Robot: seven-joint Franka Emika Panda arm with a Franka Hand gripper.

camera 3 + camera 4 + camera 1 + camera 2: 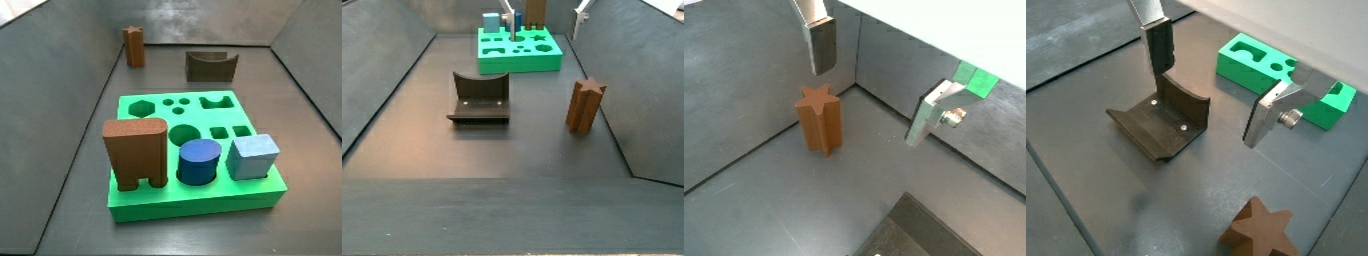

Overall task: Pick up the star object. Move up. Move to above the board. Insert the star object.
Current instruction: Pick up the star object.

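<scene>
A: Your end effector (871,92) hangs wide open with nothing between its plates. In both wrist views the two fingers (822,45) stand well apart over bare floor. You won't see it in one side view; both fingers show at the top edge of the other, clearly wide apart.

B: So where's the star (820,121)?

A: It stands upright on the tabletop (764,200), untouched. In a wrist view it sits left of centre, below one finger and clear of both. In a side view (584,105) it's right of centre, close to the grey wall; in another side view it's a small post at the upper left (135,46).

B: And the board (147,190)?

A: It's far from the star. In a side view it fills the lower middle of the frame, already carrying a brown arch (135,152), a blue cylinder (199,162) and a pale blue cube (253,156). The star-shaped hole (214,101) near its right edge in the other side view looks free.

B: Anything else around?

A: A dark scooped block (478,98) lies off to one side of the star, left of centre in a side view.

B: How far along are you?

A: I'd say at the very start. Nothing is grasped, so the pick, the lift, the carry over the board and the insertion all remain. You'd first need to bring the open plates down around the star.
</scene>
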